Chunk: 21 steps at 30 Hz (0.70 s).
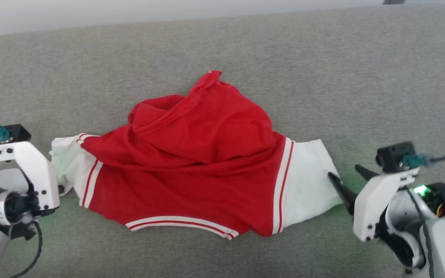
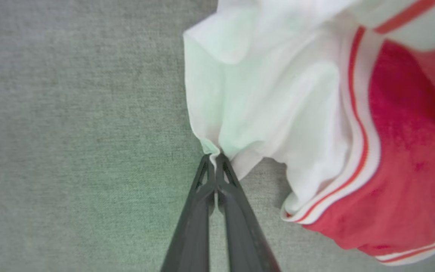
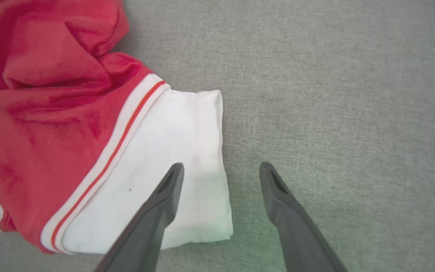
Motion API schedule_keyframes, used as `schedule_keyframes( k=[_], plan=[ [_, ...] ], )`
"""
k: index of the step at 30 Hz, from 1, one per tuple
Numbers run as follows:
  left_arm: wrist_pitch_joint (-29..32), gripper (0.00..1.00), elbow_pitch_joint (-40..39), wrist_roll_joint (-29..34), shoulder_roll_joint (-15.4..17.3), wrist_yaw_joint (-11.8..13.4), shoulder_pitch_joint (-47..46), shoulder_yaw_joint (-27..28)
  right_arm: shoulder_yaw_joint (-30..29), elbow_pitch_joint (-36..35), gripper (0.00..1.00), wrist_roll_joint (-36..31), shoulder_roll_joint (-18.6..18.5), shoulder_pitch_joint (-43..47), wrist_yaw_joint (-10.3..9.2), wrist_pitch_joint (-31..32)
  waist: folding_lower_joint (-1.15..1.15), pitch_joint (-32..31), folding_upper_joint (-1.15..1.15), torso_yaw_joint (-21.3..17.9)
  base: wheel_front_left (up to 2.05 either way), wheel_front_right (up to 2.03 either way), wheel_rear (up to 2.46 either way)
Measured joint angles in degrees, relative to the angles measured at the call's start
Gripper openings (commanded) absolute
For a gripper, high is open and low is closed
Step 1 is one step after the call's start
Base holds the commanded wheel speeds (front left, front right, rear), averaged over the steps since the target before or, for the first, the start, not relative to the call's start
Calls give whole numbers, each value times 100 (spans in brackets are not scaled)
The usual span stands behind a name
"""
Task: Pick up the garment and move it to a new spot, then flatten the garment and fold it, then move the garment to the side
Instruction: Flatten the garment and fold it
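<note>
Grey woven upholstery (image 1: 222, 42) lies before us in the head view, with the bright red soft-fabric T-shirt (image 1: 191, 170), white-sleeved, bunched at its middle. Left wrist view: our left gripper (image 2: 213, 156) is pressed together, pinching one white sleeve (image 2: 263, 113) by its hem. Right wrist view: our right gripper (image 3: 221, 168) stands spread astride the other white sleeve (image 3: 172, 151) at its edge, gripping nothing. We judge the shirt light and limp, prone to sagging; both sleeve hems suit a two-handed lift.

My left gripper (image 2: 213, 158) is pinching the shirt (image 2: 410, 170) at the edge of its white sleeve (image 2: 278, 113), jaws pressing together on a small fold. I'm seeing the sleeve bunching over grey fabric (image 2: 70, 132), the red body lying at right.
</note>
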Motion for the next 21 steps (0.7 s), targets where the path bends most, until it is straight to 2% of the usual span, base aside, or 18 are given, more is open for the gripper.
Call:
schedule_keyframes(
  k=[10,11,12,21],
  plan=[
    [-93,0,-136,38,-222,52,-124,-76,290,647,100,76,-322,-555,0,1960,0,142,0,310,0,0,0],
    [-97,0,-119,37,-242,59,-131,-70,313,681,56,121,-327,-616,-1,2129,0,148,0,327,0,0,0],
    [-98,0,-100,37,-260,67,-152,-75,339,709,0,123,-349,-673,-1,2232,0,152,0,341,0,0,0],
    [-142,0,-81,25,-313,55,-331,-31,131,773,0,557,-318,-1006,0,2393,0,-16,0,449,0,0,0]
  ],
)
